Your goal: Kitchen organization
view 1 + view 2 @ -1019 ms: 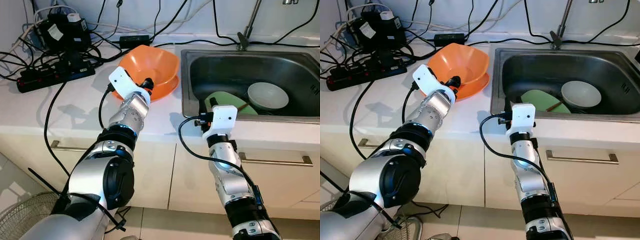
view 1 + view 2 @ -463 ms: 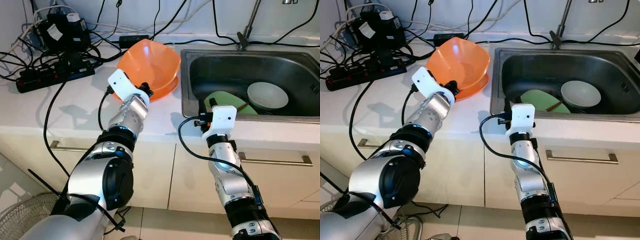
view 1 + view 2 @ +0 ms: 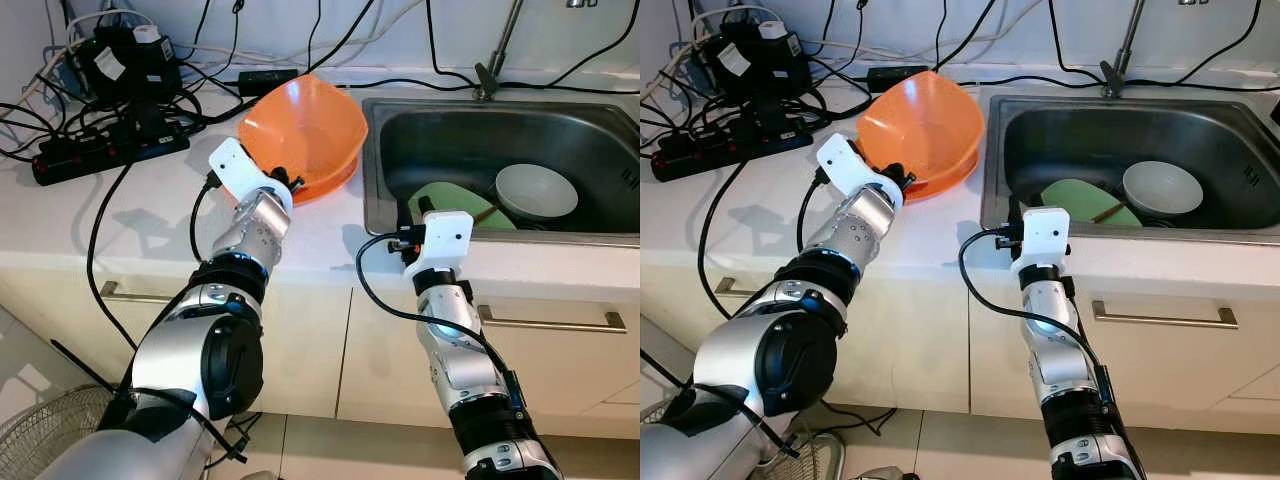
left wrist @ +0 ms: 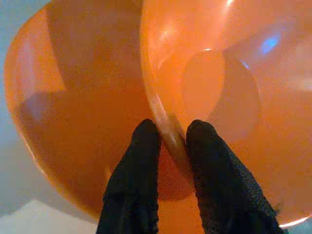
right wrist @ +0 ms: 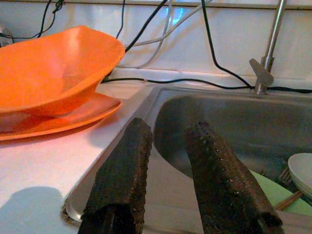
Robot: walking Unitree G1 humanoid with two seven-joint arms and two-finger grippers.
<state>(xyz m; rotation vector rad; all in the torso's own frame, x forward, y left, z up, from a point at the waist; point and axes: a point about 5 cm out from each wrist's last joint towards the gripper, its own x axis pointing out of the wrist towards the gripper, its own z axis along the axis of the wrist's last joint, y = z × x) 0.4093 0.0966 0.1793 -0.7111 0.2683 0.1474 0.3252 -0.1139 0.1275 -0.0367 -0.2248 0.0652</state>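
The left gripper [image 4: 165, 141] pinches the rim of the bowl [image 3: 305, 125], now tipped steeper off the plate [image 5: 58, 122] than a second ago: lifting has begun. The right gripper [image 5: 165, 170], slightly open and empty, waits at the sink [image 3: 600, 235] edge

Head cameras look down; wrist cameras sit close.
Both eye views face the counter [image 3: 150, 215] and sink [image 3: 400, 150]. The left wrist view hugs the orange bowl [image 4: 209, 83]; the right wrist view shares bowl and sink.
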